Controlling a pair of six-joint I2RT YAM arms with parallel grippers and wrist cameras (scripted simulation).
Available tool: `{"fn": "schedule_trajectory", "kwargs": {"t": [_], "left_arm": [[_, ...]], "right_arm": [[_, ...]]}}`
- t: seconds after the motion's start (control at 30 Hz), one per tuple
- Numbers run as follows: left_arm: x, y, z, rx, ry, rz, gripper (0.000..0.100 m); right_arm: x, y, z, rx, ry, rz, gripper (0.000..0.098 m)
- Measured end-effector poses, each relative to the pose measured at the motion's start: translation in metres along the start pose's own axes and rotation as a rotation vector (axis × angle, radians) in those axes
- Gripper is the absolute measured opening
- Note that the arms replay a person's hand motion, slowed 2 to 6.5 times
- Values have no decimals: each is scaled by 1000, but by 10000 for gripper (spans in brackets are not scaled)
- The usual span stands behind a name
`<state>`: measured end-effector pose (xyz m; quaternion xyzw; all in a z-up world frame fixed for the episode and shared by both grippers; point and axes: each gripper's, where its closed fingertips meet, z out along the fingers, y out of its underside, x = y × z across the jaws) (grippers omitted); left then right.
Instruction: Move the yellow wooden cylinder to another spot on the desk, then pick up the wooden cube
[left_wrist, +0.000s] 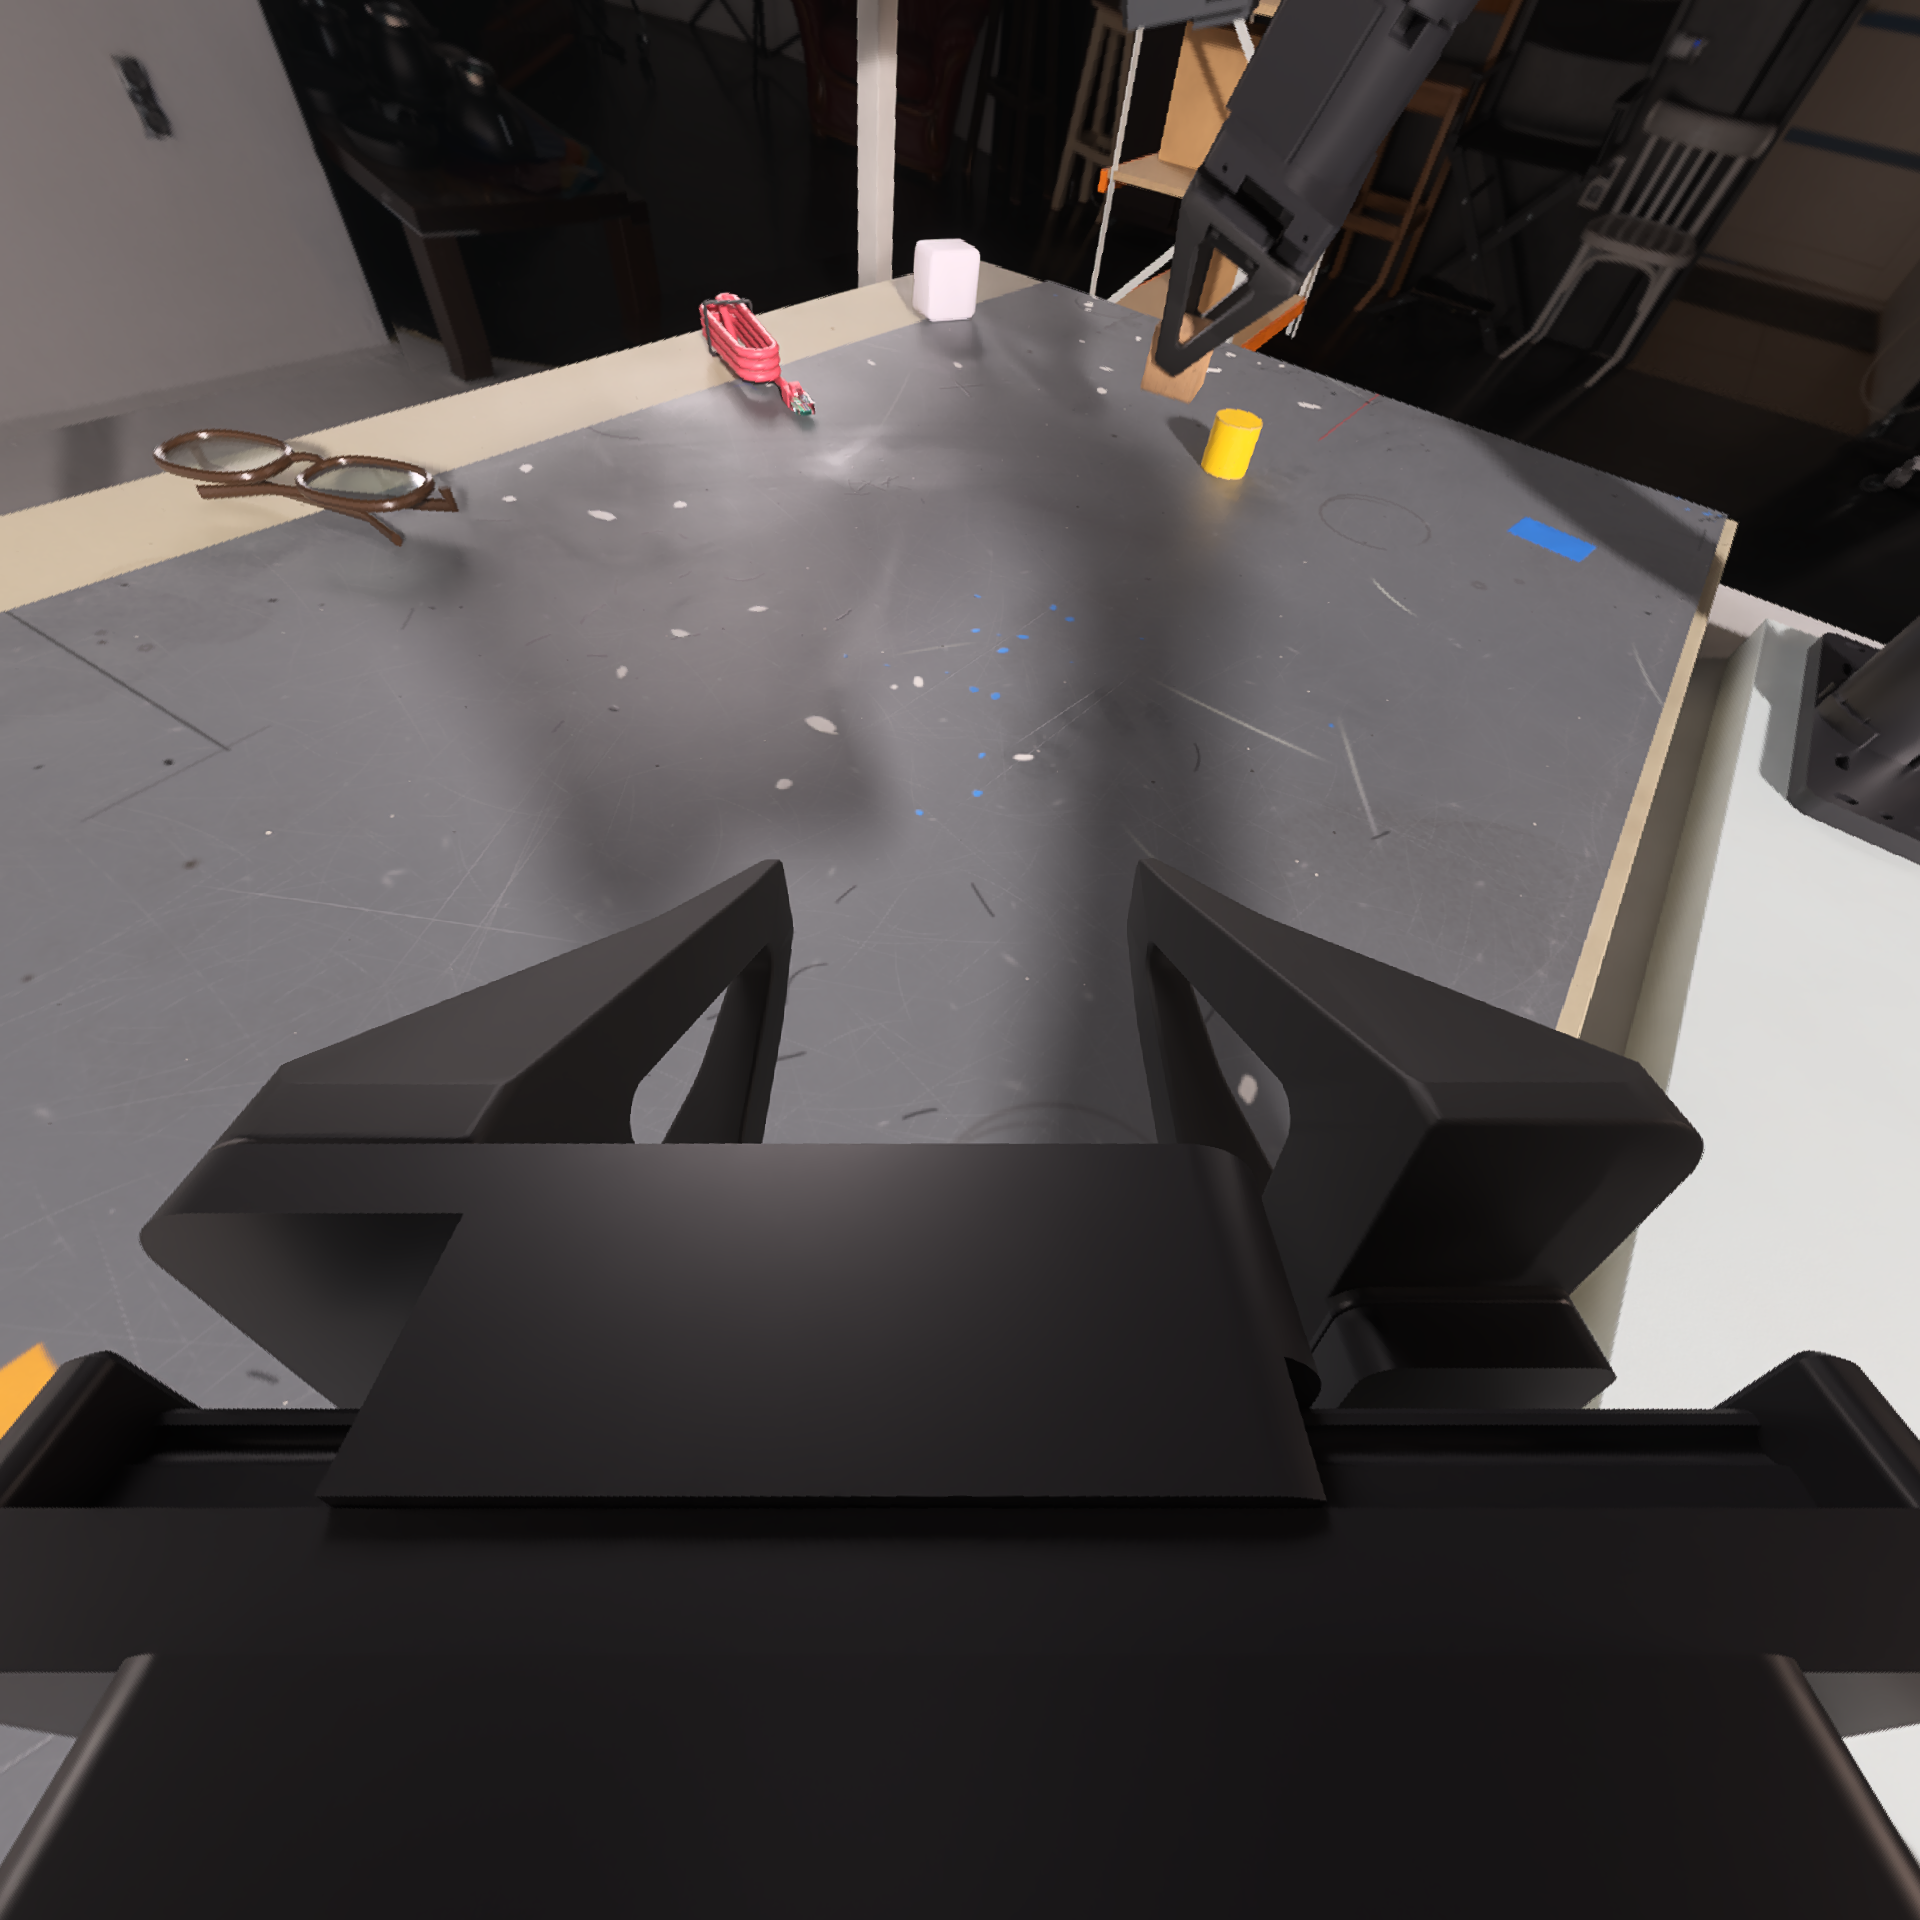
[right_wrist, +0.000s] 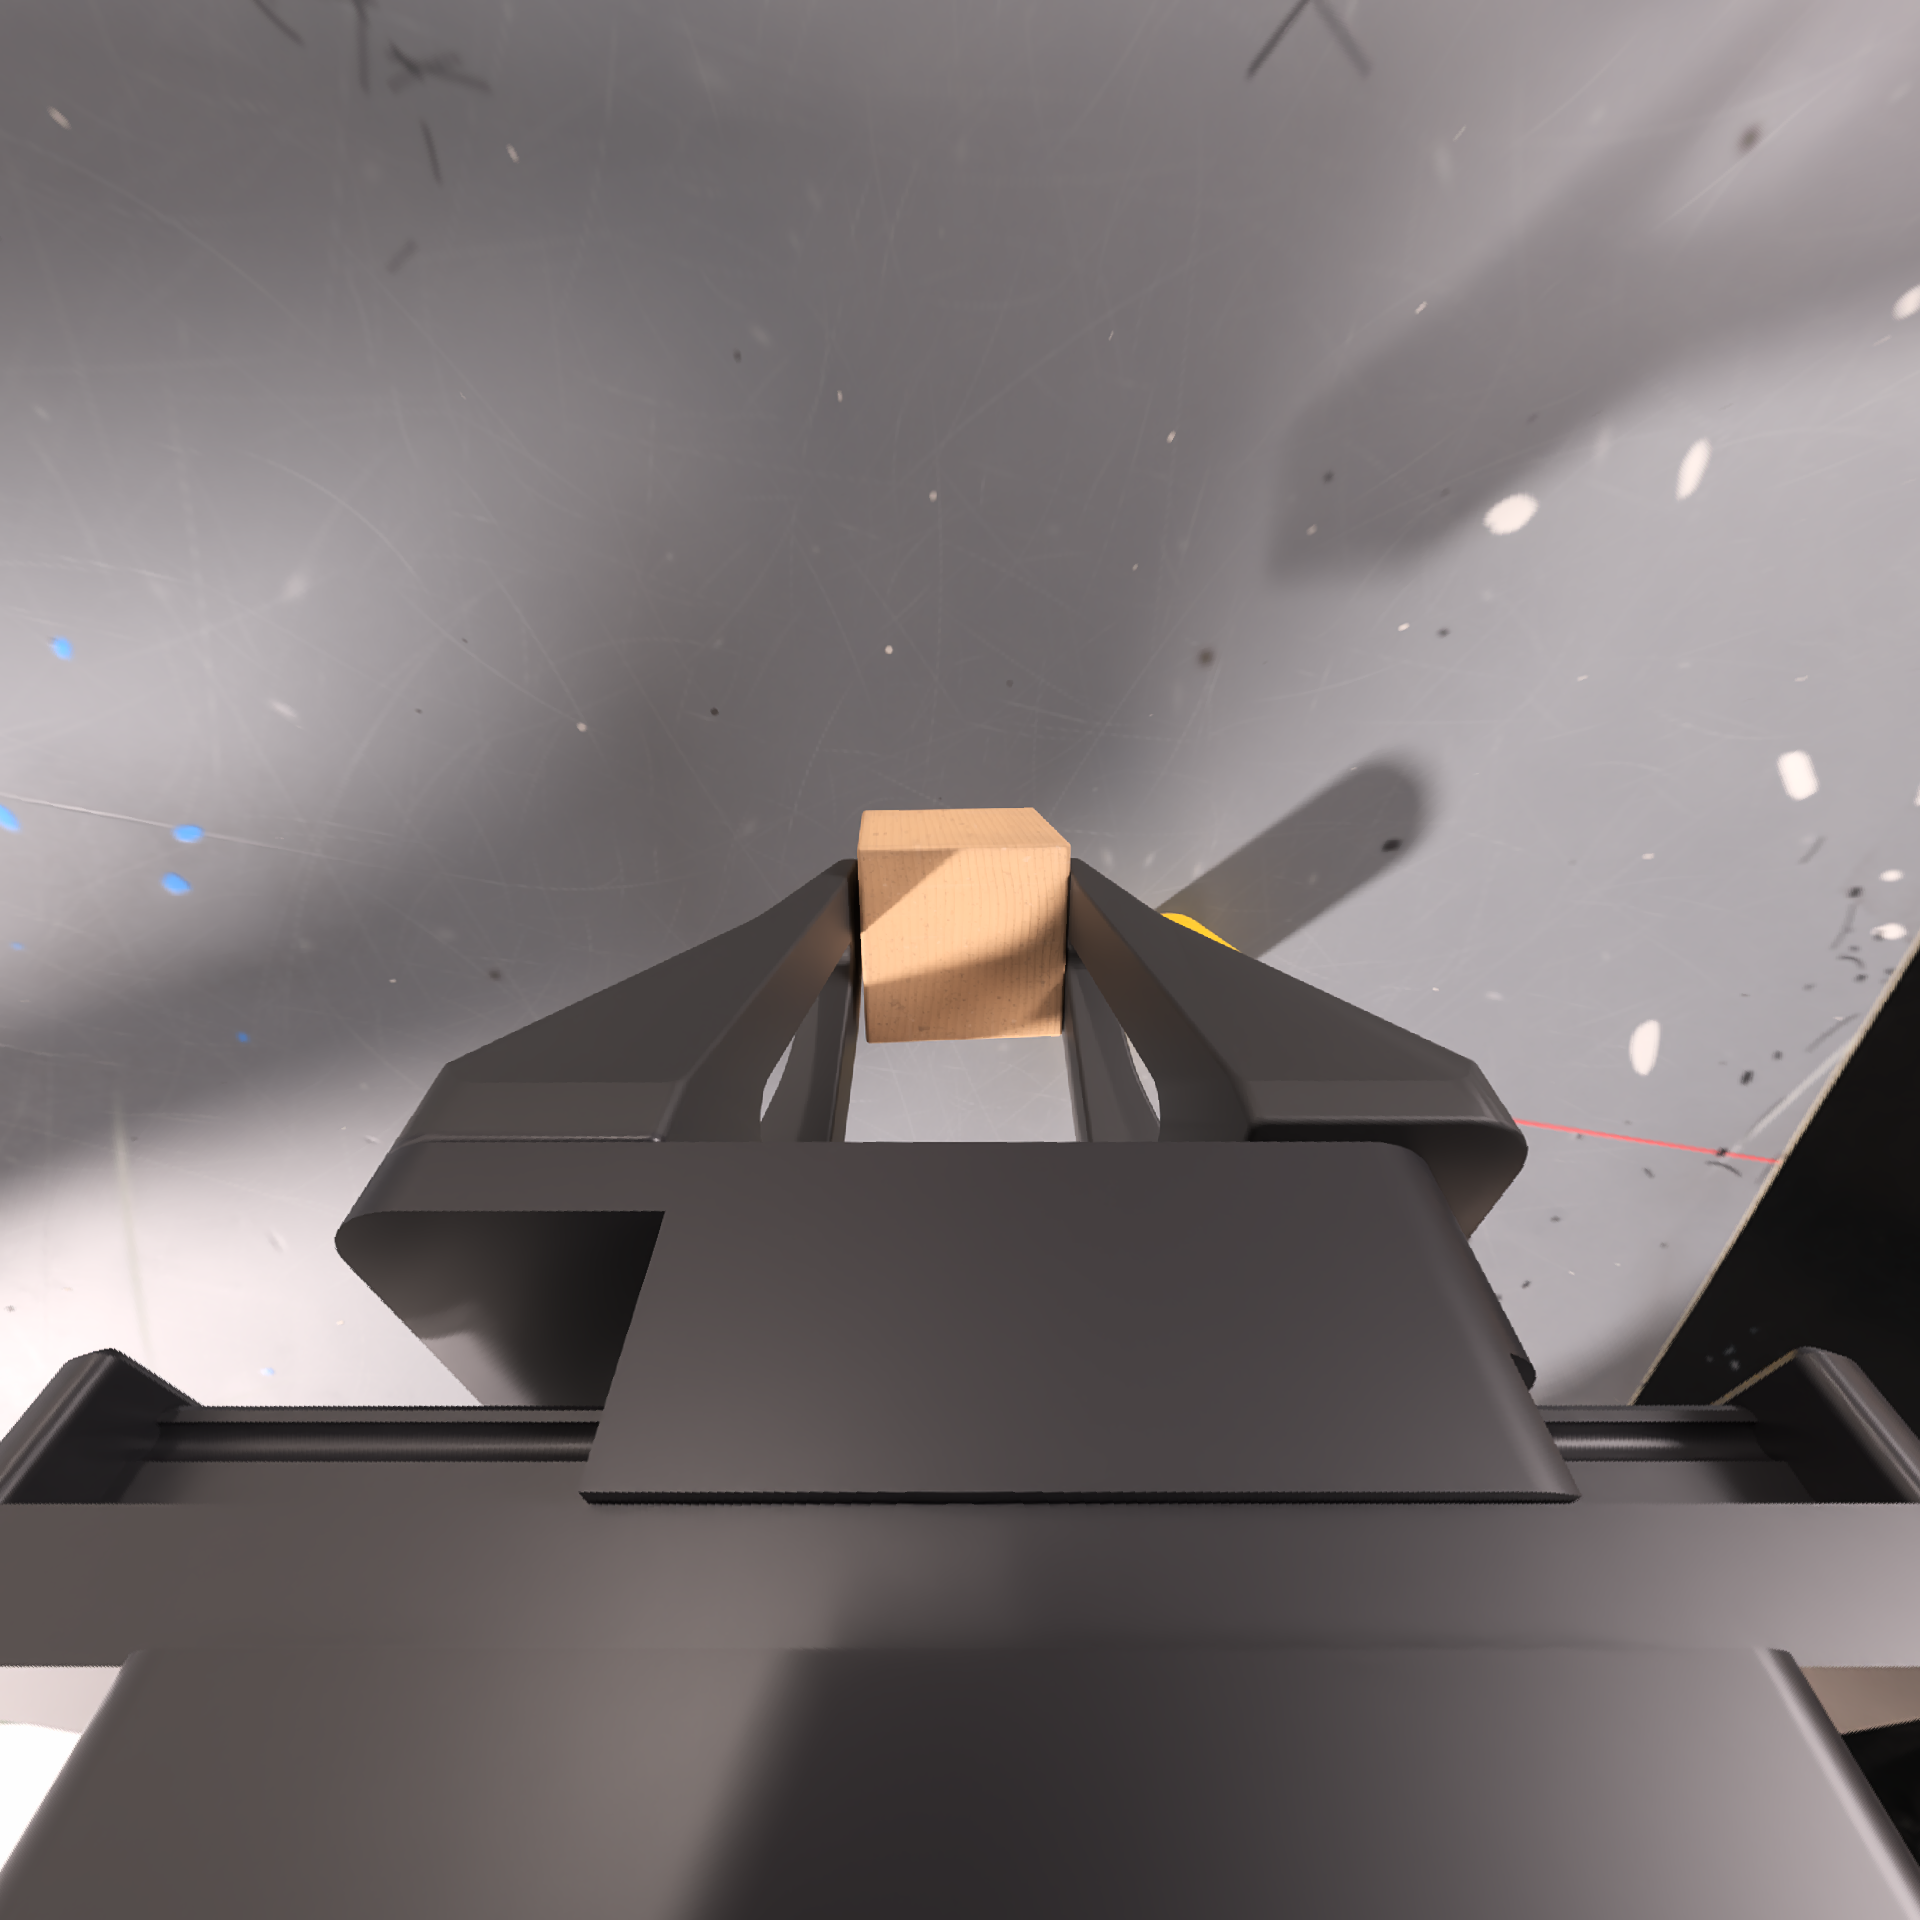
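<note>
In the left wrist view, the left pincer (left_wrist: 956, 883) hangs over the grey tabletop (left_wrist: 727, 727) with its two fingers spread wide and nothing between them. Far across the tabletop, the right pincer (left_wrist: 1184, 358) points down and its dark fingers sit on both sides of the cube (left_wrist: 1174, 382), which is pale brown wood. I cannot tell from here if the cube is touching the tabletop or lifted a little. The cylinder (left_wrist: 1231, 444) is yellow and stands upright just beside the cube, a bit nearer to this camera. A white block (left_wrist: 945, 278) stands near the far edge. A red cable (left_wrist: 743, 343) lies in a bundle near that same edge, to the left of the white block. Brown glasses (left_wrist: 301, 478) lie well off to the left. A blue patch (left_wrist: 1550, 540) is stuck flat near the right edge. In the right wrist view, the right pincer (right_wrist: 964, 914) is closed on the cube (right_wrist: 961, 925), with one finger pressed on each side of it. A small bit of the yellow cylinder (right_wrist: 1195, 928) peeks out from behind the finger on the right side of the picture. The grey tabletop (right_wrist: 727, 416) fills the rest, with white and blue specks on it.
</note>
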<state>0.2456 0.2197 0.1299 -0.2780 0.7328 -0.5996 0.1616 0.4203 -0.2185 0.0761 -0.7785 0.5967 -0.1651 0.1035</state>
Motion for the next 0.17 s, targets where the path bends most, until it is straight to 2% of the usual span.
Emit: {"fn": "schedule_trajectory", "kwargs": {"t": [0.17], "left_arm": [[-2, 0, 3, -9, 11, -8, 553]], "right_arm": [[0, 10, 25, -53, -18, 3, 315]]}}
